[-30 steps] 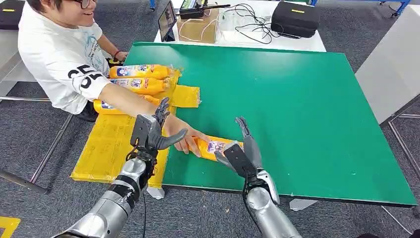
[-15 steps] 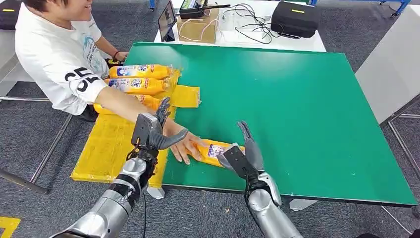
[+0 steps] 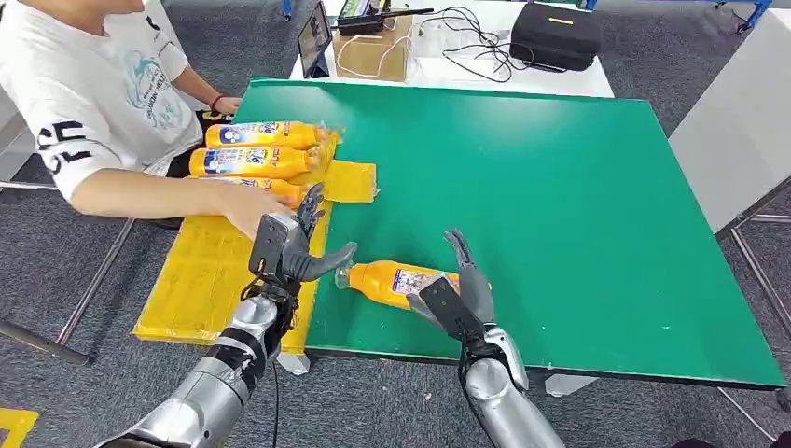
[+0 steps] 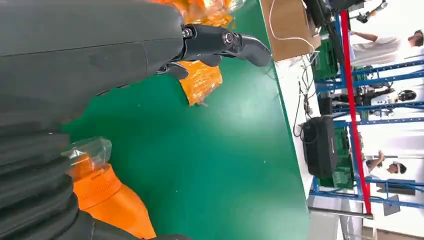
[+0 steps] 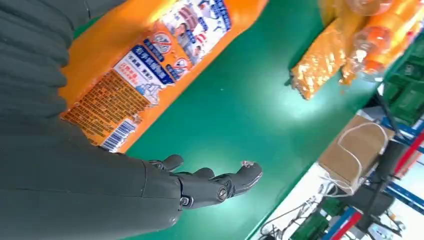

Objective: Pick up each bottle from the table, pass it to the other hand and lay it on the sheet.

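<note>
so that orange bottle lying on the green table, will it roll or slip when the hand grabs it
The bottle lies on its side on the smooth table, so a nudge would probably roll it. Its glossy label may be slippery under the fingers. It looks rigid and full, so likely heavy for its size. The right hand sits open beside it.

The table [image 3: 560,205] is plain green and the sheet [image 3: 201,271] on it is yellow. Each bottle [image 3: 396,283] is orange with a white, blue and red label; the person's shirt [image 3: 84,84] is white with black lettering.

Silver arms, dark grey robot hands [image 3: 284,250]
</note>
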Motion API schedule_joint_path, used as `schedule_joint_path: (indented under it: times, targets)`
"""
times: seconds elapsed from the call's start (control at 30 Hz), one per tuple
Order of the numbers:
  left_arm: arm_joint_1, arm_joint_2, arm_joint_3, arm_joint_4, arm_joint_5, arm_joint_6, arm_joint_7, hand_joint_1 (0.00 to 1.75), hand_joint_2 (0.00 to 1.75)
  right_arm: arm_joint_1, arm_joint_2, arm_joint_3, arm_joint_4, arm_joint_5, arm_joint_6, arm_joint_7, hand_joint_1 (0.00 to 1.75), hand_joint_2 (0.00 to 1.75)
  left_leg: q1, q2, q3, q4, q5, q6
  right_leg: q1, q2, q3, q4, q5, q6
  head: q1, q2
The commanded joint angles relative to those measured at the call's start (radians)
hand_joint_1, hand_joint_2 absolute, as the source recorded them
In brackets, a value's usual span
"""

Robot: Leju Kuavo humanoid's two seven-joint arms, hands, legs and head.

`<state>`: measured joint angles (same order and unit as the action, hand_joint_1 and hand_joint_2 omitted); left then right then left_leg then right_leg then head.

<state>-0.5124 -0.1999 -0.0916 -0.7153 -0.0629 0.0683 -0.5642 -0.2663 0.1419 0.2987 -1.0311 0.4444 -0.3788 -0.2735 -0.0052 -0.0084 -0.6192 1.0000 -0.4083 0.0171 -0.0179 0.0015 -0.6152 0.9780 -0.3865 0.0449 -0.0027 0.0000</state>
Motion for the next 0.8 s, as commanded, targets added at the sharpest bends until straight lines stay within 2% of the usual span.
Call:
schedule_joint_path:
  times: [0.03,0.17,0.37,0.5,0.8]
  targets:
    - [-0.05,0.0,-0.016,0.068,0.007,-0.003,0.002,0.0,1.75,0.002,-0.006,0.009,-0.044,-0.002,0.007,-0.01,0.0,1.75,0.001,-0.001,0.002,0.001,-0.001,-0.001,0.001,-0.002,0.003,0.0,-0.002,-0.001,0.0,0.0]
    - [-0.055,-0.002,-0.017,0.072,0.006,-0.004,0.002,0.0,1.75,-0.004,-0.007,0.015,-0.041,0.0,0.007,-0.012,0.0,1.75,0.001,0.0,0.002,0.001,-0.002,-0.001,0.002,-0.001,0.003,0.0,-0.002,-0.002,0.0,0.0]
    - [-0.049,0.0,-0.02,0.054,0.005,-0.012,0.006,0.0,1.75,-0.061,-0.031,0.05,0.087,0.084,0.035,0.063,0.0,1.75,0.002,0.001,0.005,0.001,-0.003,-0.002,0.002,0.0,0.006,0.0,-0.003,-0.002,0.0,0.0]
    - [-0.047,0.001,-0.02,0.055,0.005,-0.012,0.006,0.0,1.75,-0.06,-0.032,0.05,0.089,0.083,0.036,0.063,0.0,1.75,0.001,0.0,0.002,0.0,-0.001,-0.001,0.001,-0.001,0.003,-0.001,-0.001,-0.001,0.0,0.0]
    - [-0.035,-0.004,-0.008,0.049,0.001,-0.033,0.009,0.0,1.75,-0.106,-0.074,0.102,0.204,0.241,0.077,0.174,0.0,1.75,0.001,0.0,0.003,0.0,-0.001,-0.001,0.001,0.0,0.003,-0.001,-0.001,-0.001,0.0,0.0]
